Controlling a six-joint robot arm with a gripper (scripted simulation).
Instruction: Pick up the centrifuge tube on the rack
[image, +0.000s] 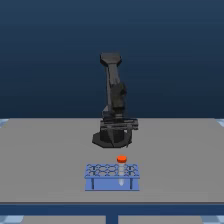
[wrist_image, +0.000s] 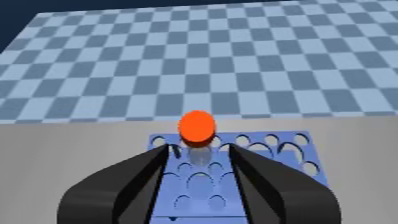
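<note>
Tool (wrist_image: 202, 155) open, 2 fingers (wrist_image: 133, 175) lined up with the centrifuge tube (wrist_image: 196, 127) but not yet around it, tube upright in the rack (image: 112, 177) on the table (image: 45, 160).

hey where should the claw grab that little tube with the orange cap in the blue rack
Probably just below the orange cap of the centrifuge tube, coming from above. It stands upright in the rack, so only its top part is exposed. In the wrist view the open claw is lined up with it.

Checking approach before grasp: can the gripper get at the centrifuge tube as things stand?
Probably yes. In the wrist view the open gripper is lined up with the centrifuge tube, which stands in the rack with nothing between fingers and tube.
</note>
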